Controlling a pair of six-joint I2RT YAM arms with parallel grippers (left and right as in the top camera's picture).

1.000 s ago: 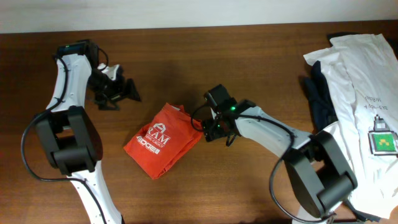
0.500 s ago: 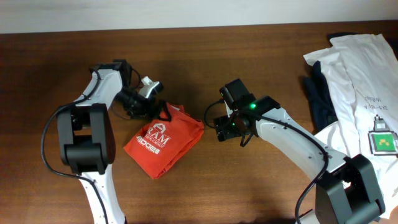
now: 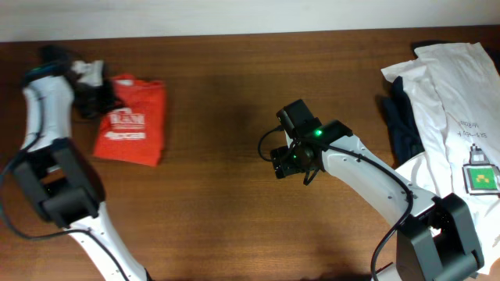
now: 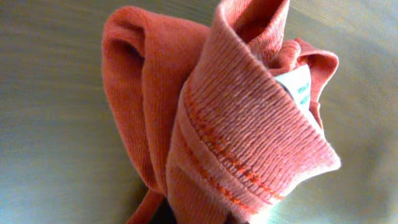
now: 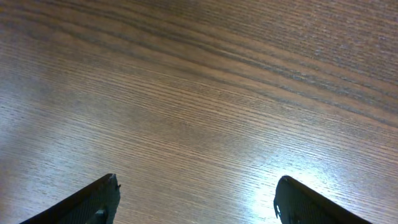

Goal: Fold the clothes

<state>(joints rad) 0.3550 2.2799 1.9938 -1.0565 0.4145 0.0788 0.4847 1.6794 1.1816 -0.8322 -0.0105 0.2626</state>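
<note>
Two arms work at one wooden bench [image 3: 211,203]. At the far left, the left arm [image 3: 39,109] reaches toward the back edge. Just beside its tip is the one red-orange T-shirt [image 3: 131,121]. It is folded into a compact, roughly square packet, held up by the left arm and swinging through the air at the bench's back left, with the white lettering facing up. Its upper left corner is gathered up at the arm's tip.

The left wrist view is filled by that gathered cloth [image 4: 249,137]: a ribbed, stitched edge rolled over on itself, with one small white label [image 4: 297,90] tucked in the fold. The left jaws are buried in the bunch and appear closed on it, though the fingers themselves are covered.

The middle of the bench is bare wood. To the right of centre, well apart from the shirt, the right arm [image 3: 367,176] bends in from the lower right with its tip pointing down at the wood. The right jaws stand wide apart and hold nothing; the two dark fingertips [image 5: 99,199] frame only wood grain between them.

At the far right lies a loose heap of one white T-shirt [image 3: 461,86] bearing one green square [image 3: 483,178], with one dark garment [image 3: 402,125] showing along its left side.
</note>
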